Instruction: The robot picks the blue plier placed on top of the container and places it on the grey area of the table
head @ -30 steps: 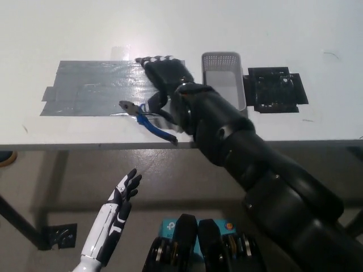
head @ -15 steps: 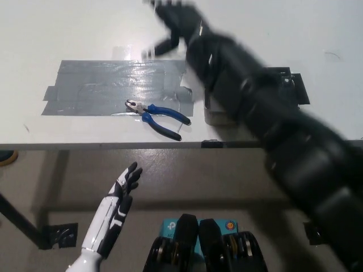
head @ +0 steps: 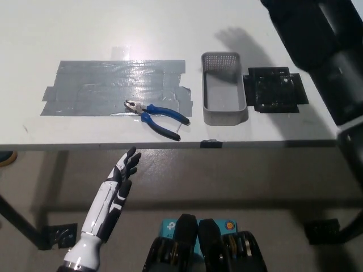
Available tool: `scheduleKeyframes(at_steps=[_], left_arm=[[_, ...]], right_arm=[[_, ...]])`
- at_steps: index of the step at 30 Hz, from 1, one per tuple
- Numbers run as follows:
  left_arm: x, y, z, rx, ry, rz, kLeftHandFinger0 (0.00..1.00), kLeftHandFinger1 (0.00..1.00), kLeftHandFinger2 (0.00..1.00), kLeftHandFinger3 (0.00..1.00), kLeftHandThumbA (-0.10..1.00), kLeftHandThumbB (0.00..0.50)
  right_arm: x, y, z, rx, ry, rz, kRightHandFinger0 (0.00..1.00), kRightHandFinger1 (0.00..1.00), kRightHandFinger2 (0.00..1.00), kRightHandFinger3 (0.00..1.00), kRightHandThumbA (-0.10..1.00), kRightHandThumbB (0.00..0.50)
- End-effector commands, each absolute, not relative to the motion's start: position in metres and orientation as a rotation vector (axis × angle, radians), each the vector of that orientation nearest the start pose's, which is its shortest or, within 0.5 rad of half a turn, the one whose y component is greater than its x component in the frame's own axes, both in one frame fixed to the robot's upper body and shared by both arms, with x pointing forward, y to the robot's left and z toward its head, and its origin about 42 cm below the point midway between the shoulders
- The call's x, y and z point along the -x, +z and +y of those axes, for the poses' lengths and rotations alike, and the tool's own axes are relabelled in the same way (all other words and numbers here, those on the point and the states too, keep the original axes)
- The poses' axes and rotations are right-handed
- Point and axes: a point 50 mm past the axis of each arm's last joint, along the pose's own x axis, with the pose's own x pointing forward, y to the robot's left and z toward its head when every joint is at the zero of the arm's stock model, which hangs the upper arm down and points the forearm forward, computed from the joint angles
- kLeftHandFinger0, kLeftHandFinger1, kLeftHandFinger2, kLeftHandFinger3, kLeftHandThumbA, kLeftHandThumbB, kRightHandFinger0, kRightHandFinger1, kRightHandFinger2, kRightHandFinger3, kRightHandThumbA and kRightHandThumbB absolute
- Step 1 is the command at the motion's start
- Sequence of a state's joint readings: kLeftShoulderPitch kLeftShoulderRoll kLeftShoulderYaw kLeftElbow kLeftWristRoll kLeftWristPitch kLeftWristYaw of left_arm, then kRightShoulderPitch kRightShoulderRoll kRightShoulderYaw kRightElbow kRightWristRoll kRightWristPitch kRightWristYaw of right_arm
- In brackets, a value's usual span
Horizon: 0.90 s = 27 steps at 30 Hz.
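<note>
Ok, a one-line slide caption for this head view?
Blue plier lying at the grey area's front edge beside the empty container; black right arm raised clear, white left hand held open in front of the table.

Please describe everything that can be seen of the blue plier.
The blue plier has two blue handles with dark tips and a short metal-looking head. It lies flat on the white table, head toward picture left, handles spread slightly apart. The head rests on the lower edge of the grey area; the handles reach onto bare table. No hand touches it.
</note>
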State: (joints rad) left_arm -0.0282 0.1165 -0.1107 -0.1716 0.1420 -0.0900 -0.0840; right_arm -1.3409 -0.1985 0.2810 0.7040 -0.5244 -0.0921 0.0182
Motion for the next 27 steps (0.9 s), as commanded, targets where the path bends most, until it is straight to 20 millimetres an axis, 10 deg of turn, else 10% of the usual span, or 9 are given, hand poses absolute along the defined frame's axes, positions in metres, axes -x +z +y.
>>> scheduleKeyframes(at_steps=[1,13,27], left_arm=[[-0.317,0.186,0.204,-0.225,-0.185,-0.389,1.0,1.0,1.0,1.0,1.0,0.03],[-0.322,0.186,0.199,-0.206,-0.172,-0.378,1.0,1.0,1.0,1.0,1.0,0.082],[-0.3,0.166,0.211,-0.185,-0.146,-0.329,1.0,1.0,1.0,1.0,1.0,0.047]], right_arm=[[-0.377,0.551,-0.197,0.704,0.274,-1.146,1.0,1.0,1.0,1.0,1.0,0.386],[-0.257,0.414,-0.232,0.3,0.447,-1.038,1.0,1.0,1.0,1.0,1.0,0.392],[-0.235,0.326,-0.216,0.011,0.385,-0.829,1.0,1.0,1.0,1.0,1.0,0.376]])
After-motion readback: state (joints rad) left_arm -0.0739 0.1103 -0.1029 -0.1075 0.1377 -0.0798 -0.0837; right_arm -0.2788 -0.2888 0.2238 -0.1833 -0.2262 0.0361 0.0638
